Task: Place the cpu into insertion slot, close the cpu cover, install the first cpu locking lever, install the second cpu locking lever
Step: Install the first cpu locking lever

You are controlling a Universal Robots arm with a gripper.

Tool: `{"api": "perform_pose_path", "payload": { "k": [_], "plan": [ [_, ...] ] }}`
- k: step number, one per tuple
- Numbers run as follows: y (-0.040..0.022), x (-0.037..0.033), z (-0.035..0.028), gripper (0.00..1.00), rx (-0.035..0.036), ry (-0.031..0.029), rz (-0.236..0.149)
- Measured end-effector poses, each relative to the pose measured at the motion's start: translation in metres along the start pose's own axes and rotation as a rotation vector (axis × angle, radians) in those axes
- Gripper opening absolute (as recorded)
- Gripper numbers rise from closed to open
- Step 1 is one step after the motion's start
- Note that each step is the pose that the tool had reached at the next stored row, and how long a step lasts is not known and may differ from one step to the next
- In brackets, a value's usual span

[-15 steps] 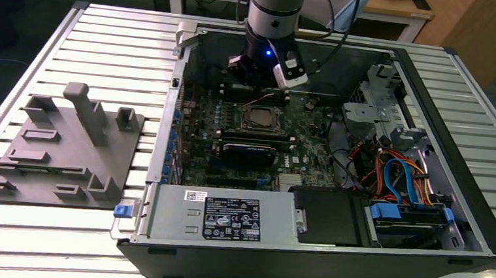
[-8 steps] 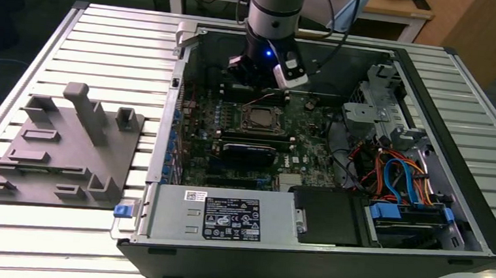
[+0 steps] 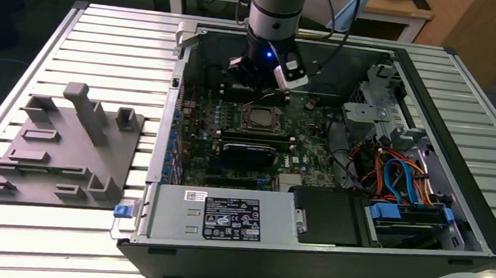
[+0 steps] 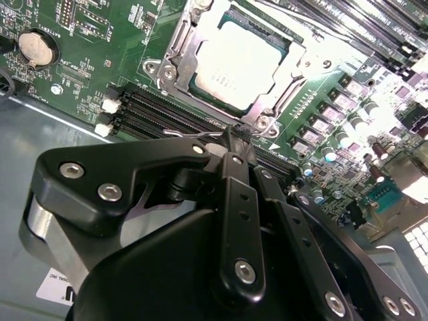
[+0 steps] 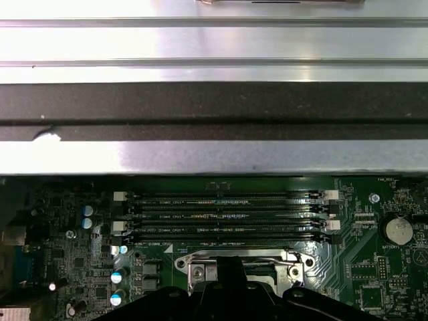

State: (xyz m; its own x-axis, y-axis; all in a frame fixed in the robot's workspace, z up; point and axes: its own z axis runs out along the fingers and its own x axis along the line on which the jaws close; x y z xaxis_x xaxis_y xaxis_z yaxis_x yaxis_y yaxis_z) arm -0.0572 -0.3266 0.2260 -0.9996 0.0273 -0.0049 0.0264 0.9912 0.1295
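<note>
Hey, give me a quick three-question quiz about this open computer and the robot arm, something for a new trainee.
1. True or false: the cpu sits under the closed cpu cover.
2. In the exterior view, what stands on the table at that view's left of the computer case? A) grey moulded fixture B) keyboard C) monitor
3. In the second wrist view, are the fingertips of the tool together or apart?
Key: 1 true; 2 A; 3 together.
</note>
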Motion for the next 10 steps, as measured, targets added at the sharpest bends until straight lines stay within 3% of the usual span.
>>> {"api": "perform_pose_path", "payload": {
  "k": [10],
  "plan": [
    [0.0011, -0.0001, 0.0006, 0.1, -0.0001, -0.0001, 0.0]
  ]
}}
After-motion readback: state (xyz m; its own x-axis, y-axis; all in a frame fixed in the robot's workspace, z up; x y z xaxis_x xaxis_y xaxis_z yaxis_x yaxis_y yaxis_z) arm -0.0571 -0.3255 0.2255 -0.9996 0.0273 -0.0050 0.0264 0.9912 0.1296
